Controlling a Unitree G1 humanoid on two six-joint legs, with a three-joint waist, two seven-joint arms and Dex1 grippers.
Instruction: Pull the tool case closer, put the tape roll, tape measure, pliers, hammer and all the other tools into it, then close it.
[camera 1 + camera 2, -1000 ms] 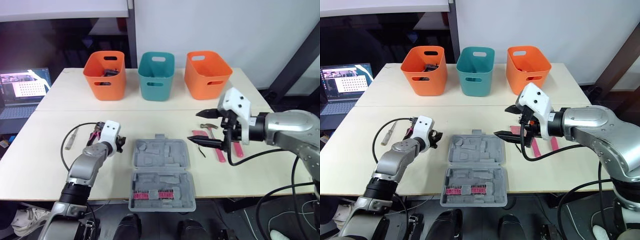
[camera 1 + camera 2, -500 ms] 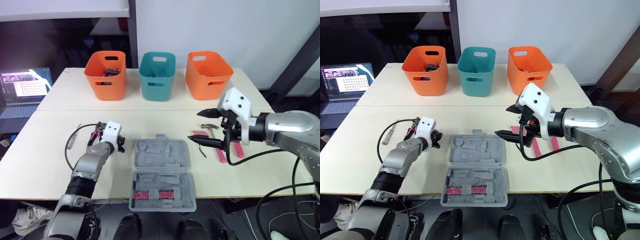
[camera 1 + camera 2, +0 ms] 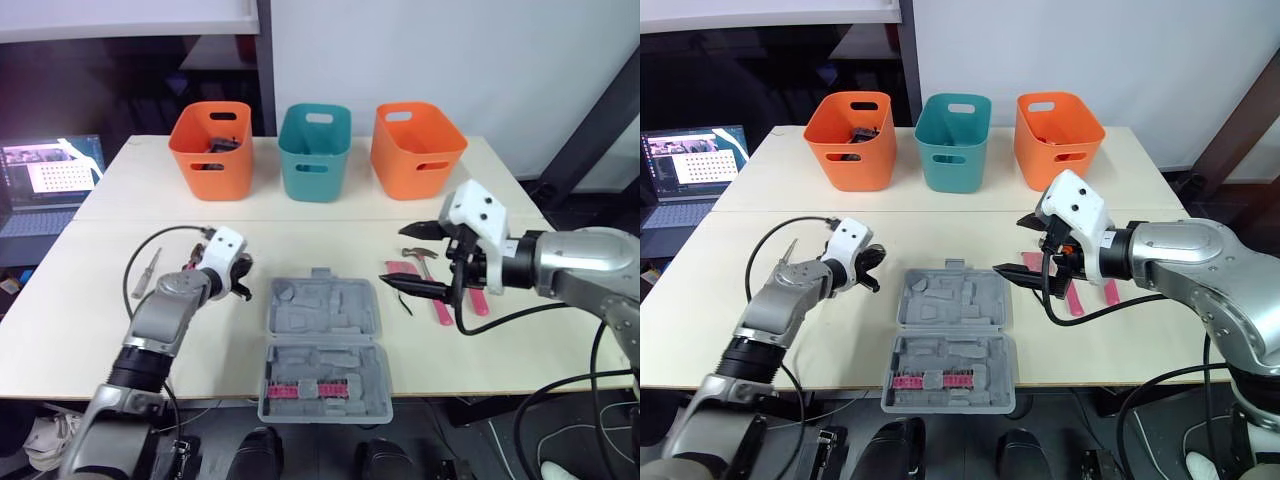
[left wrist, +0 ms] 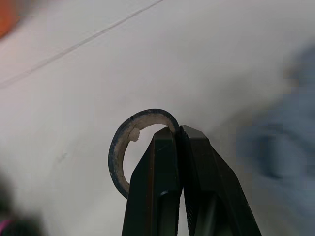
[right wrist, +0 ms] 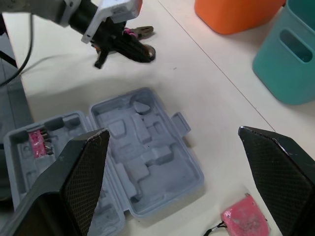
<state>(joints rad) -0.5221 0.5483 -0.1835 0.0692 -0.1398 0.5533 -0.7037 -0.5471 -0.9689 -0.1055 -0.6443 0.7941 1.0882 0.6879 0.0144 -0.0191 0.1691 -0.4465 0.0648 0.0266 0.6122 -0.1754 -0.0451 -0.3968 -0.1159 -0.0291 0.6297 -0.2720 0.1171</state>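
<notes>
Partly, the thin dark ring of a tape roll (image 4: 114, 160) is hidden behind the black fingers (image 4: 162, 187) of the left gripper (image 3: 242, 288). They are pinched tight on its wall, so only one arc shows clear of them. Beyond it in the left wrist view the cream table (image 3: 90, 300) is a pale blur and the grey moulded plastic tool case (image 3: 322, 345) a mere smear. The pink-handled pliers (image 5: 134, 32) lie on the table just behind that gripper, half covered by it from the head camera. A pink object (image 5: 243, 221) is cut off at the edge of the right wrist view, and what it is cannot be told. The held tape roll hangs just beside the open case's far left corner, not over it. The right gripper (image 3: 414, 256) hovers with its jaws spread wide and empty to the right of the case, near the pink-handled hammer (image 3: 441, 310).
</notes>
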